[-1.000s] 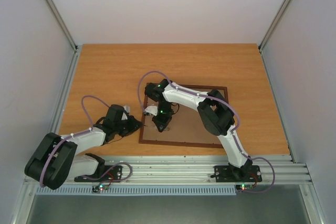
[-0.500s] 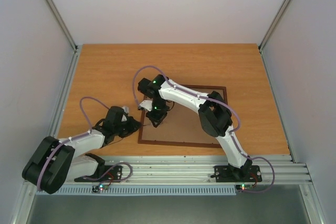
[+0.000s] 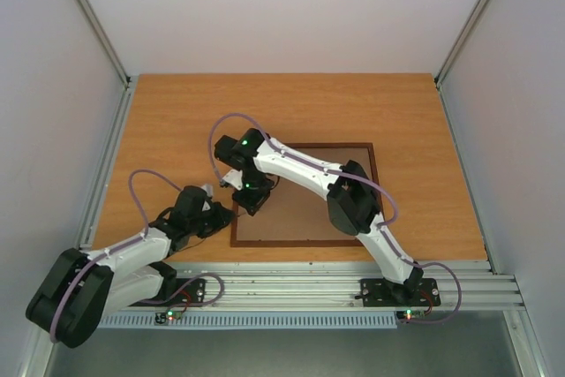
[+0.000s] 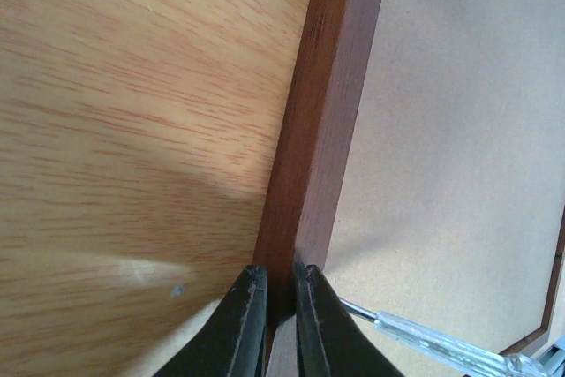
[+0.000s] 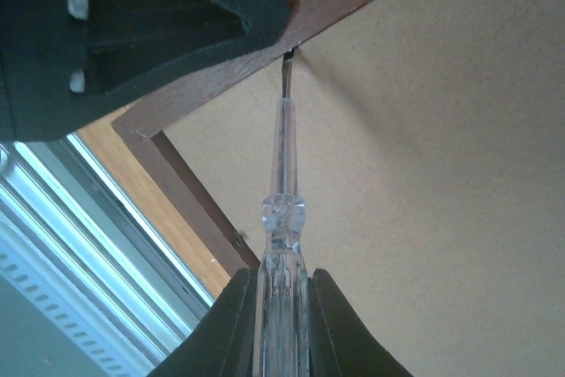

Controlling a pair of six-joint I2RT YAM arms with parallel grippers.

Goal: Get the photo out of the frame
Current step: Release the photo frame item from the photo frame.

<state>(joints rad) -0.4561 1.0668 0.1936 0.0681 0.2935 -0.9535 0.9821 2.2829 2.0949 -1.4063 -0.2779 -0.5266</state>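
Two tools meet at one side of the frame (image 3: 300,218), which lies back up on the counter (image 3: 177,121), toward 5 o'clock from the middle in your top view. You see only the brown hardboard back inside the reddish-brown rails; the photo is hidden, so I cannot tell you where it sits.

Your left tool (image 4: 281,275) comes in from 8 o'clock. Its jaws are narrow, pinching the frame's 9 o'clock rail between the two fingers.

Your right tool (image 5: 284,284) reaches across the frame from 4 o'clock and grips a clear-handled screwdriver (image 5: 282,174), jaws closed on the handle. In the right wrist view the shaft points to 12 o'clock, and its dark tip touches the seam where the hardboard meets the inner edge of the rail, just beside the left tool's fingers.
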